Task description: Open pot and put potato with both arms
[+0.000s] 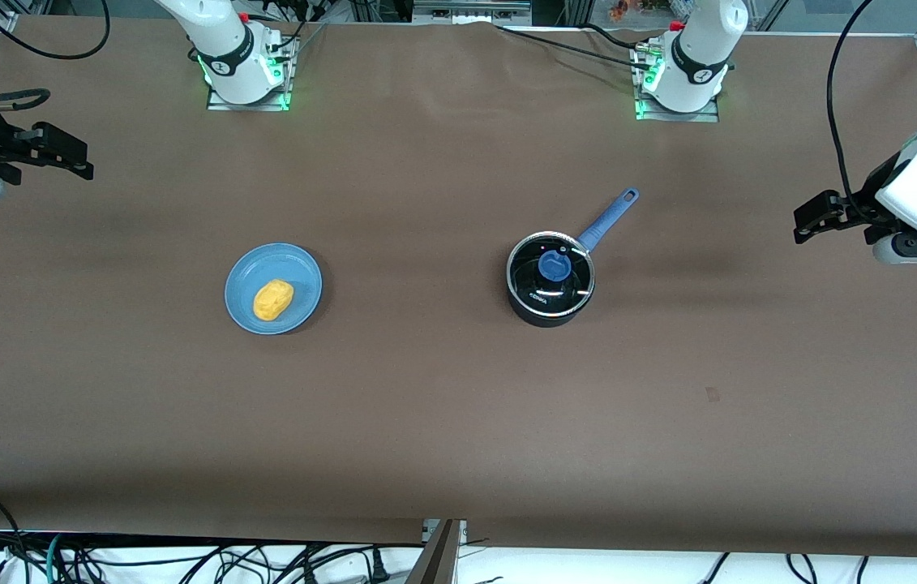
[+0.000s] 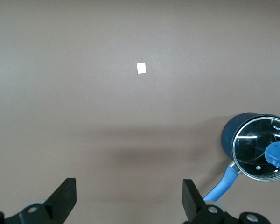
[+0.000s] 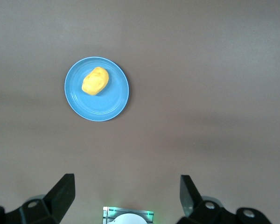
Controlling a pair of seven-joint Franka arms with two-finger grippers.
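Nothing has been touched yet. The pot (image 1: 550, 280) sits on the brown worktop (image 1: 442, 405) toward the left arm's end, its glass lid (image 1: 550, 273) on and the blue knob (image 1: 555, 264) at the centre. Its long blue handle (image 1: 609, 219) points away from the front camera, slanting toward the left arm's base.

The potato (image 1: 272, 299) lies on a light-blue plate (image 1: 301, 274) toward the right arm's end, well apart from the pot, its long axis slanting across the plate.

The left gripper (image 1: 816, 217) hangs released, fingers spread wide, over the worktop's edge at its own end. The right gripper (image 1: 59, 152) hangs the same way, released and empty, over the other end.

What the coming move turns on, I'd say, is plain: the pot lies inward from the left gripper, which is the nearer one to it, so the lid falls to that arm. It has to travel in toward the middle of the worktop and come down on the knob from above. The potato lies inward from the right gripper, and slightly nearer the front camera, so that arm is the natural one to fetch it, closing across the potato's narrow width.
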